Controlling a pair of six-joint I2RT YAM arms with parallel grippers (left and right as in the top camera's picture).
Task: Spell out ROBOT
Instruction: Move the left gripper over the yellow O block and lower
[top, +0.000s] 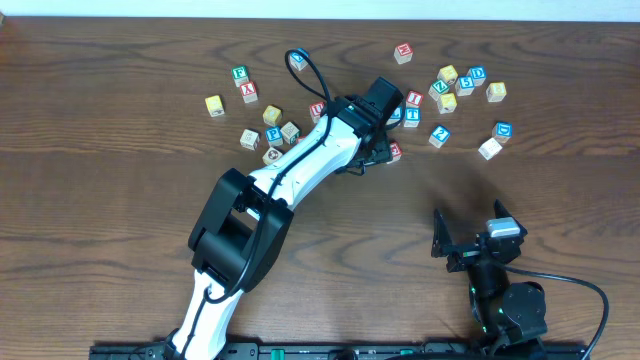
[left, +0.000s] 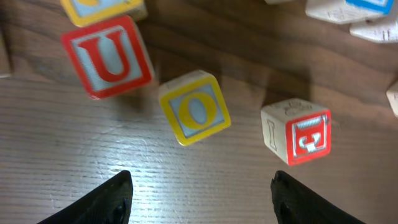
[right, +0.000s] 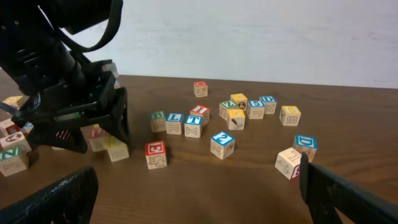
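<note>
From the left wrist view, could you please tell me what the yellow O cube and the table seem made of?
Yellow O cube: likely wood, with pale bare edges around a printed yellow face that looks slightly glossy. Table: wood or wood-look laminate, brown with grain lines and a soft sheen; I cannot tell which.

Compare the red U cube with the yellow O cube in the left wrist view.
Colour: the U cube has a red frame and letter, the O cube yellow ones. Place: the O cube lies nearly centred ahead of the left pincer, the U cube further toward the picture's left. Shared: both are wooden letter cubes lying letter-up on the table, untouched.
</note>
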